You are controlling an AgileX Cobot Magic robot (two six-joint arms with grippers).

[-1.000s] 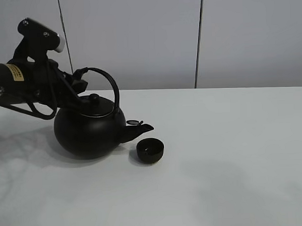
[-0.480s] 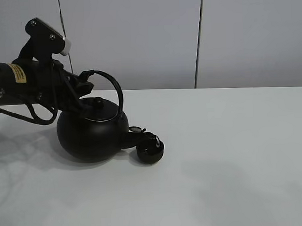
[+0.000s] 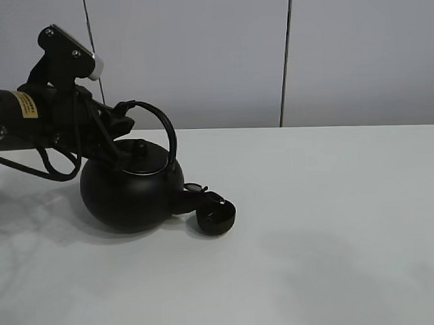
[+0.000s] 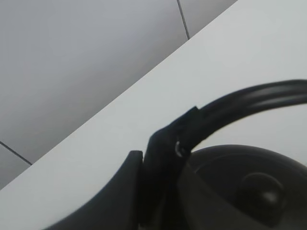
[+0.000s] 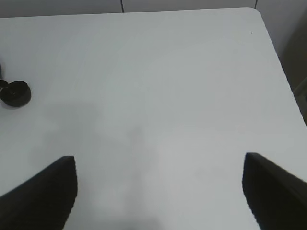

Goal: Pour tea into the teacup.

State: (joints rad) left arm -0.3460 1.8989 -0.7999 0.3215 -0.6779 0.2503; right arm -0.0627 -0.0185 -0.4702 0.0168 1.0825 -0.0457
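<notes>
Two small black shapes sit nearest on the white table [image 3: 313, 259]: the teacup [image 3: 216, 218] and the spout [image 3: 195, 200] dipped over it. The teacup stands upright just beside the kettle [image 3: 131, 194], on the side toward the middle of the table. The spout tip hangs at the cup's rim on the kettle side, and whether it touches that rim cannot be told. No stream of tea can be made out.

Behind the cup, the kettle leans forward toward it, low over the table; whether its belly rests there is unclear. Farther back, the left gripper [image 3: 121, 112] has its jaws pinched hard on the arched handle [image 3: 162, 129], high up on the side away from the spout. Beyond that is only the grey panelled wall [image 3: 199, 56].

The right gripper [image 5: 158, 163] shows only in its wrist view, fingers spread wide with nothing between them, well apart from the cup.

Several risks follow, as I judge it:
- With the spout at the rim and not over the middle, tea may run down the outside.
- A little more forward motion could push or tip the light, unsteadied cup.
- The off-centre pinch may let the heavy kettle swing.
- Further tilt could flood so small a cup or loosen the lid [image 3: 137, 152].
</notes>
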